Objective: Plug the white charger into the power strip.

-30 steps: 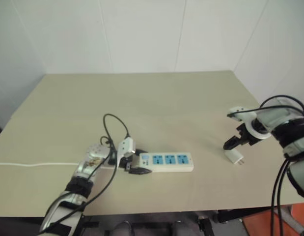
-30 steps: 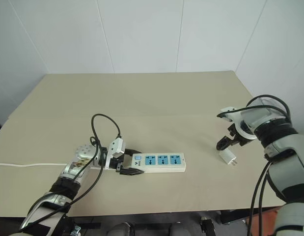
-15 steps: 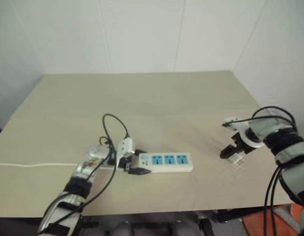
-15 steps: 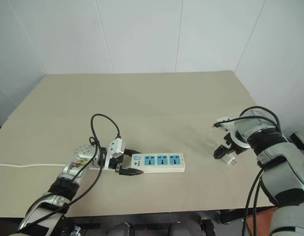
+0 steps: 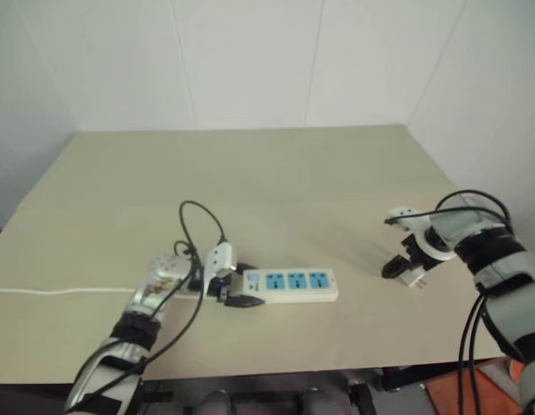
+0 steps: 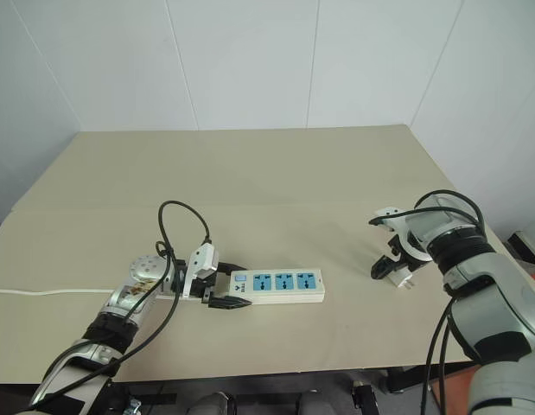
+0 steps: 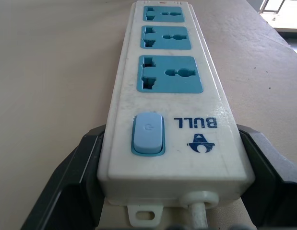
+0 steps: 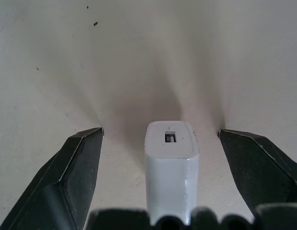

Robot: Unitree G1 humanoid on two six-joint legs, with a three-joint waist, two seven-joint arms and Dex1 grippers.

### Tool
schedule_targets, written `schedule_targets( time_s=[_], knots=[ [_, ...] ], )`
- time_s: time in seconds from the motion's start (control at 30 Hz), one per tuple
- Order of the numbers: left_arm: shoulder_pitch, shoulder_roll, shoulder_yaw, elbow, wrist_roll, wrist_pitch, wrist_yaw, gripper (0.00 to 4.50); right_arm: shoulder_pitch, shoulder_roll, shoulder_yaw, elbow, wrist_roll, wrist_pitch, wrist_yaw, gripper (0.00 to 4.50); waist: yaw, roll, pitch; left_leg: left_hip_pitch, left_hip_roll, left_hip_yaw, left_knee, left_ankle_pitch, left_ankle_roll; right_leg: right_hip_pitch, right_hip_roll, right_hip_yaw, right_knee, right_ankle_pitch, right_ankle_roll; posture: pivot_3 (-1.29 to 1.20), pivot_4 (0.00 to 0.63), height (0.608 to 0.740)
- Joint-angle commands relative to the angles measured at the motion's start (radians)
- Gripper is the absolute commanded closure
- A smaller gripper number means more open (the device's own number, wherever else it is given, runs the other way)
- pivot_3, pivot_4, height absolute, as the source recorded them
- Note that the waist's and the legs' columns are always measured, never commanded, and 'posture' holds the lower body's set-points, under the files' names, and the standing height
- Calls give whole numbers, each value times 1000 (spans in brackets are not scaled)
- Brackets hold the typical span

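Left wrist view: the power strip [image 7: 173, 105] lies flat on the beige counter [image 5: 276, 173], its switch end nearest the camera, where a pale blue rocker switch [image 7: 148, 133] sits beside a printed brand mark. Three blue socket faces run away along the bar. The two black fingers [image 7: 71, 191] of the left tool [image 5: 234, 292] stand either side of the switch end, pressed against the bar's long sides, so the tool is clamped on the strip. A thin white cord [image 5: 60, 290] leaves this end and runs off across the counter toward the robot's left edge.

Head views: the strip sits near the counter's front edge, about midway across, lying crosswise with its sockets facing up. A black cable [image 5: 196, 226] loops above the left wrist.

Right wrist view: the white charger [image 8: 172, 165] rests on the counter between the two black fingers [image 8: 71, 172] of the right tool [image 5: 404, 268]. The fingers are spread wide apart, with a gap of bare counter on each side of the charger, so neither touches it. A small rectangular port shows in the charger's far face. In the head views the charger [image 6: 404, 278] lies well apart from the strip, toward the counter's right side, with the right tool angled steeply down over it.
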Motion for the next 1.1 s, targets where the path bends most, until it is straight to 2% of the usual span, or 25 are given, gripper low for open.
schedule_targets(
  time_s=[0.03,0.2,0.33,0.37,0.5,0.67,0.8,0.87,0.97,1.1],
  knots=[
    [22,23,-21,-6,19,23,-2,1210,12,-2,-21,-6,-15,-8,12,376,-2,0,0,0,0,0,0,0,0,0,0,0,0,0,0,0,150,740],
    [24,26,-21,-9,19,23,1,1210,26,-6,-18,-34,-16,6,23,1823,-5,0,0,0,0,0,0,0,0,0,0,0,0,0,0,0,150,740],
    [22,30,-19,-6,20,21,2,1210,36,-10,-22,-68,-16,24,30,3212,-10,0,0,1,0,0,0,0,0,1,0,0,0,0,0,0,150,740],
    [22,31,-18,-4,20,20,2,1210,40,-14,-26,-83,-14,27,33,3388,-11,0,0,1,0,0,0,0,0,1,0,0,0,0,0,0,150,740],
    [19,34,-16,1,19,19,5,1210,43,-17,-92,-125,-7,27,0,3387,-14,0,0,1,0,0,0,0,0,1,0,0,0,0,0,0,150,740],
    [15,37,-10,9,18,16,6,1210,115,10,-347,-294,67,-101,-122,3387,-14,0,0,1,0,0,0,0,0,1,0,0,0,0,0,0,150,740],
    [7,41,-6,22,17,11,4,1210,226,139,-643,-503,228,-254,-202,3387,-17,0,0,1,0,-1,-1,0,0,1,0,0,0,0,0,0,150,740],
    [1,43,-4,29,17,9,4,1210,278,226,-736,-593,291,-324,-249,3387,-17,0,0,1,0,-2,-1,0,0,2,1,0,0,0,0,0,150,740],
    [-8,47,0,37,16,9,4,1210,376,361,-769,-737,329,-517,-300,3387,-16,0,0,1,1,-2,-1,0,0,2,1,0,0,0,1,0,150,740],
    [-16,50,3,41,16,11,7,1210,446,474,-721,-816,384,-594,-295,3387,-18,0,0,2,1,-2,0,0,0,3,1,0,0,1,1,0,150,740]
  ],
)
